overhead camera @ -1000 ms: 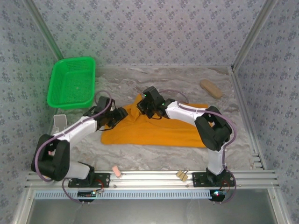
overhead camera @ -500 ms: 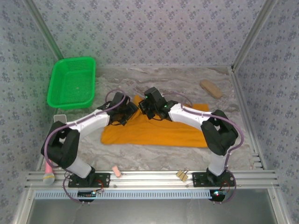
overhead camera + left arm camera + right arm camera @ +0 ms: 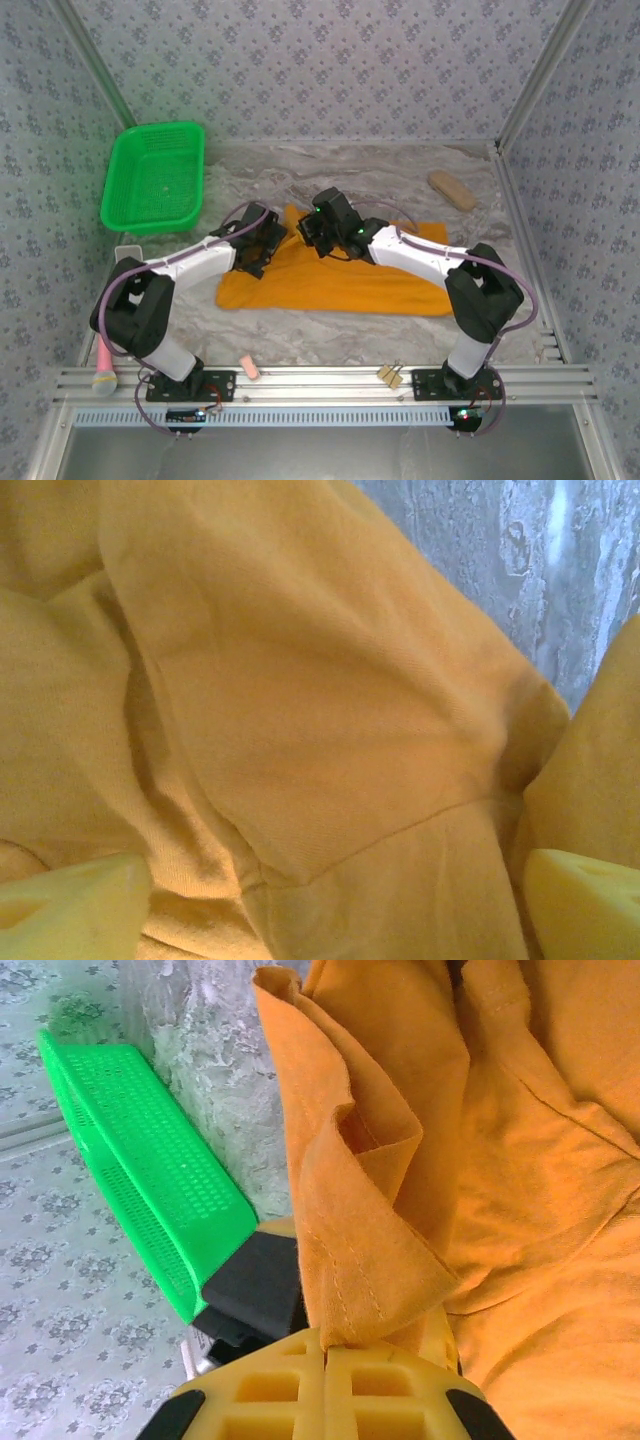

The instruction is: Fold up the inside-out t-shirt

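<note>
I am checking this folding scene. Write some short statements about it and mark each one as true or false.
1. The right tool is shut on a fold of the orange-yellow cotton t-shirt. True.
2. The left tool grips the t-shirt. False: its jaws stand open over the cloth.
3. The t-shirt lies inside the green plastic basket. False: it lies on the marbled grey table, apart from the basket.
4. A tan oblong object lies on the table beyond the t-shirt. True.
</note>
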Robot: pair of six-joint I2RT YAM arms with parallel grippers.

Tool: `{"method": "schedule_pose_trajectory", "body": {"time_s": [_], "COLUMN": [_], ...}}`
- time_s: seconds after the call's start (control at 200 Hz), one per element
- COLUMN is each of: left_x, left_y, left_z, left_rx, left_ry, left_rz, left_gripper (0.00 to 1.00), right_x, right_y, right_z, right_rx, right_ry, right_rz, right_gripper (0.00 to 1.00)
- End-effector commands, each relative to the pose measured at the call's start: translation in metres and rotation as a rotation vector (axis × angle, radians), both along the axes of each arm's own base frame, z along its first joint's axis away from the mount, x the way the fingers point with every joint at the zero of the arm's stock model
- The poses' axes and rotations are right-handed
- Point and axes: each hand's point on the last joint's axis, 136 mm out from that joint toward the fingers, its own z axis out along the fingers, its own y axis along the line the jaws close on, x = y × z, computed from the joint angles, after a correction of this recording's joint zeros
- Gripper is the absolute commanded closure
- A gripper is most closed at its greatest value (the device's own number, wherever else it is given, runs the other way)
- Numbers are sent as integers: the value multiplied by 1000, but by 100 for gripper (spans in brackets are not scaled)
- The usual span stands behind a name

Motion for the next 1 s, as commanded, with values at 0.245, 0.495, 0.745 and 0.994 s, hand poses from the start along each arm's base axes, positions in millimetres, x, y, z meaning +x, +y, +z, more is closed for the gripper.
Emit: {"method": "schedule_pose_trajectory", "body": {"time_s": [0.245,0.495,0.745,0.994], "left_x": [24,50,48,11], "left_y": [22,90,129,128], "left_z": [8,33,16,40], "left_rx": [-47,290,437,347], "left_ry": [68,4,73,57], "left_rz": [138,-101,-258,-266], "left_gripper": [100,100,79,36], "right_x": [-21,-87,-135,-76], "right_y": [-8,42,105,9], "right_z": [-10,-14,44,92], "right_rx": [-26,-37,-93,-620], "right_ry": [27,88,-153,-790], "right_rz": [18,199,612,560], "right_gripper": [100,97,61,56]}}
